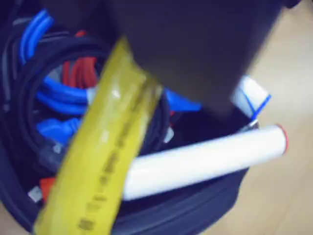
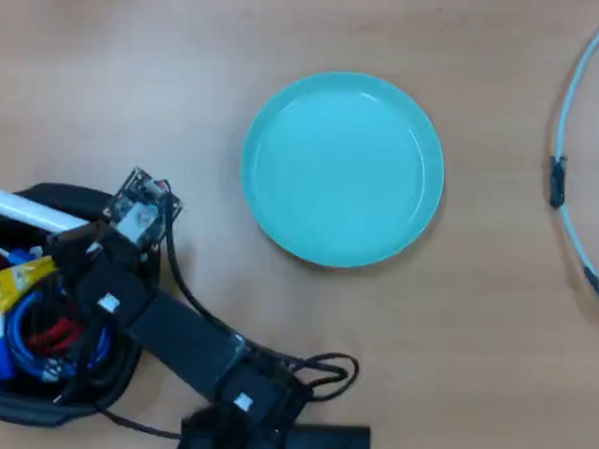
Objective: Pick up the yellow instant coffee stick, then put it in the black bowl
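Yellow instant coffee stick [image 1: 105, 161] in jaws above black bowl [image 2: 33, 404]

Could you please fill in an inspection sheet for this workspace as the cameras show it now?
Surface: wooden table, mostly bare.
Job's things: yellow instant coffee stick over the black bowl, upper end under the gripper.
Clutter: white marker across the bowl; blue and red cables inside; teal plate empty.
Gripper: jaws blurred, closed on the stick.
Cables: arm wiring; pale cable at the overhead view's right edge.
Surroundings: nothing seen.
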`<action>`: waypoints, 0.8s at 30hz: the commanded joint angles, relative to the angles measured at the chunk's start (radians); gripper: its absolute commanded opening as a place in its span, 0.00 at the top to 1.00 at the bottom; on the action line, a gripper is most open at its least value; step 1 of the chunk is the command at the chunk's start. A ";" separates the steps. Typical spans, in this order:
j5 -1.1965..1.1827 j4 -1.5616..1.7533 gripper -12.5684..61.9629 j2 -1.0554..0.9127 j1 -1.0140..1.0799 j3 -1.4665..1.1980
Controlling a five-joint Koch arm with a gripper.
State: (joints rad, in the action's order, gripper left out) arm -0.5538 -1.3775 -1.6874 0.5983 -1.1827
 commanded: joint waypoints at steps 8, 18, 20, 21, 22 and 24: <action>-0.014 0.359 0.92 -0.123 -0.173 -0.183; -0.003 0.669 0.92 -0.121 -0.281 -0.445; -0.003 0.732 0.92 -0.120 -0.293 -0.494; -0.003 0.767 0.92 -0.118 -0.296 -0.520; -0.003 0.805 0.92 -0.112 -0.296 -0.548; -0.005 0.876 0.92 -0.095 -0.296 -0.604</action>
State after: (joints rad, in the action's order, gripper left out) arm -0.5538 -0.6627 -1.7564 0.3129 -1.8147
